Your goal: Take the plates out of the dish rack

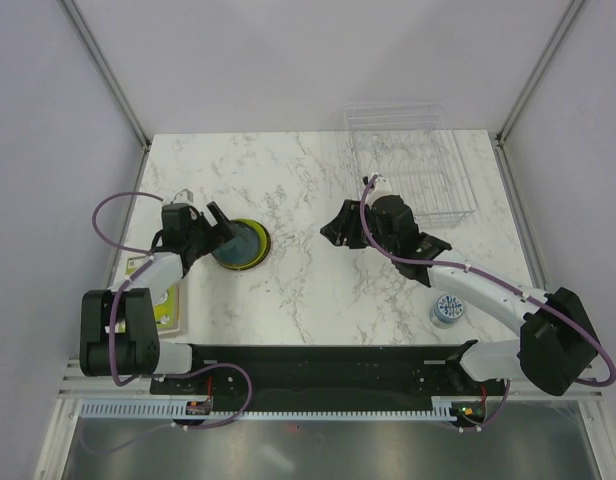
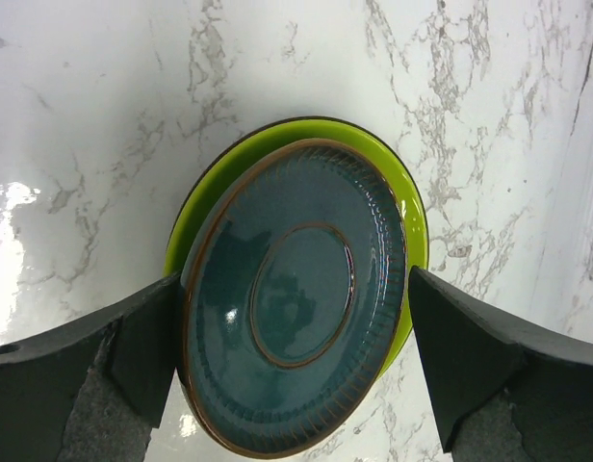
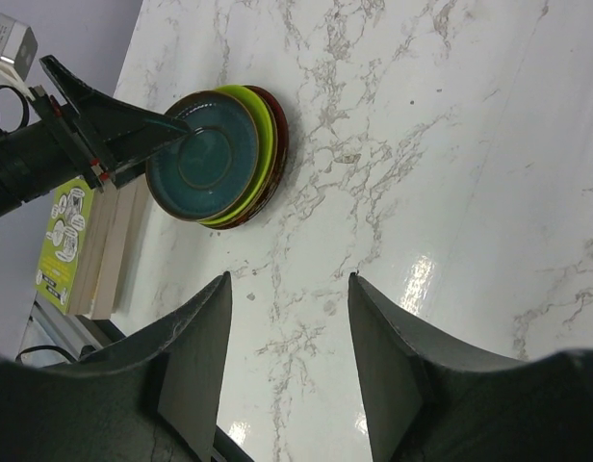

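Note:
A dark teal-blue plate (image 2: 296, 308) lies tilted on a lime green plate (image 2: 409, 217), with a dark red plate (image 3: 278, 144) at the bottom of the stack (image 1: 240, 244). A yellowish rim shows between them. My left gripper (image 2: 295, 279) straddles the teal plate. Its left finger (image 2: 147, 346) touches the rim and its right finger (image 2: 460, 356) stands a thin gap away. It also shows in the right wrist view (image 3: 152, 135). My right gripper (image 3: 290, 276) is open and empty over bare marble (image 1: 338, 232). The clear dish rack (image 1: 413, 165) at the back right shows no plates.
A small blue-and-white cup (image 1: 448, 310) stands near the right arm's base. A flat green-yellow rectangular item (image 1: 153, 292) lies at the left edge, beside a wooden block (image 3: 114, 252). Metal frame posts rise at the back corners.

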Controlling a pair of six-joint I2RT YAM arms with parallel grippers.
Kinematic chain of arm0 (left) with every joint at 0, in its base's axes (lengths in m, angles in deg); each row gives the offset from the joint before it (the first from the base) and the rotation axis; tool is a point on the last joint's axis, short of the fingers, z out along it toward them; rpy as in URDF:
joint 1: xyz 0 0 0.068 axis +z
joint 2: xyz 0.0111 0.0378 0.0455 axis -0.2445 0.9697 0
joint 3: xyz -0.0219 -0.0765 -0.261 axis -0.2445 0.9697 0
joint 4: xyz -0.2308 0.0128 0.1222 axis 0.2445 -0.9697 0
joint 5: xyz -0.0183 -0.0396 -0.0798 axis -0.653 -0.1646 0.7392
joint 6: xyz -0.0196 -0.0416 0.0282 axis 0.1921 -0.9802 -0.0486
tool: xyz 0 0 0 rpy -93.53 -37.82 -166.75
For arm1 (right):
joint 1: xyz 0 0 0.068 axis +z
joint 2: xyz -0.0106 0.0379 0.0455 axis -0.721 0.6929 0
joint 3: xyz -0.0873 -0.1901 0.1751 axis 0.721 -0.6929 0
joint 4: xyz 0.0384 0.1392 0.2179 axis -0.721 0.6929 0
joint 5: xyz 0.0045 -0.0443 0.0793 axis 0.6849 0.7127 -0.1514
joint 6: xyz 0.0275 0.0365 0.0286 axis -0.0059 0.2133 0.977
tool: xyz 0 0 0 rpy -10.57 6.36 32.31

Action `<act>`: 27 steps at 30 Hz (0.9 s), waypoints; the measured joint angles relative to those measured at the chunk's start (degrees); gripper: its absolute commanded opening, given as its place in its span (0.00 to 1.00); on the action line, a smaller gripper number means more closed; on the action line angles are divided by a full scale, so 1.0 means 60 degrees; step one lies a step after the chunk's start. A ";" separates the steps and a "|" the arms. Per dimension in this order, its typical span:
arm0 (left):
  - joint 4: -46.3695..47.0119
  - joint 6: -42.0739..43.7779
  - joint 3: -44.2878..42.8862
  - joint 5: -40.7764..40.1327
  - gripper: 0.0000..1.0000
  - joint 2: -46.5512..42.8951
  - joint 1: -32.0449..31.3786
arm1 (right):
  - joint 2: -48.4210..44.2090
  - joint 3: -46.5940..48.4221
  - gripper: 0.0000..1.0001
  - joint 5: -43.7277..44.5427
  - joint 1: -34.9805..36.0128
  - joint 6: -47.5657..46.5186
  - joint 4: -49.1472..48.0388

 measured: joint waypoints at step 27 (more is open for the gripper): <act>-0.2812 0.0477 -0.1461 -0.1840 1.00 -0.0645 -0.1173 | -0.0729 -0.0335 0.59 0.0619 0.0000 -0.0459 0.0823</act>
